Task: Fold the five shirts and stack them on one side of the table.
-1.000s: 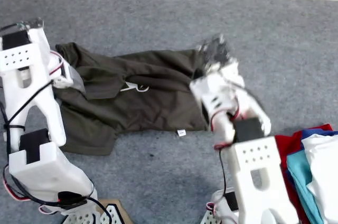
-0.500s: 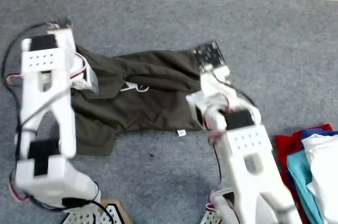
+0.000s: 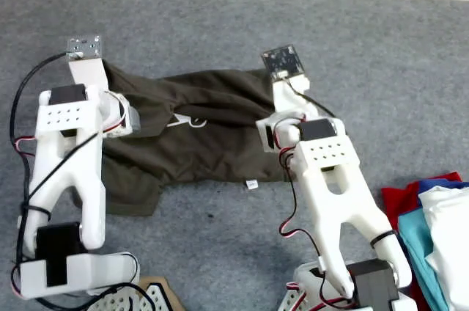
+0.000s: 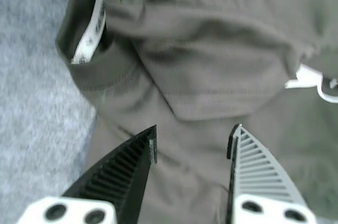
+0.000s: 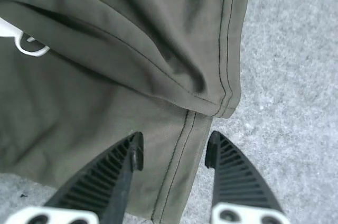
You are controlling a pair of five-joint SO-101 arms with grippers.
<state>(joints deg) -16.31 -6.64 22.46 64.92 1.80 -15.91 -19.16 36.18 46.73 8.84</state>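
A crumpled dark olive shirt (image 3: 198,131) lies spread on the grey carpeted table. My left gripper (image 4: 193,142) hangs open over its collar end, where a white neck label (image 4: 90,28) shows; nothing is between the fingers. In the high view that arm (image 3: 80,120) stands over the shirt's left side. My right gripper (image 5: 174,152) is open above the shirt's stitched hem (image 5: 224,84) at its right edge, empty. That arm (image 3: 300,131) covers the shirt's right end in the high view.
A pile of shirts, red (image 3: 399,205), teal (image 3: 418,241) and white (image 3: 448,230), lies at the right front edge. Bare grey carpet (image 3: 381,69) stretches behind and to the right of the olive shirt. A small white tag (image 3: 251,184) lies by the shirt's front edge.
Both arms have changed position over the shirt: the left one moved toward the collar end, the right one came down over the right hem. The shirt has barely shifted.
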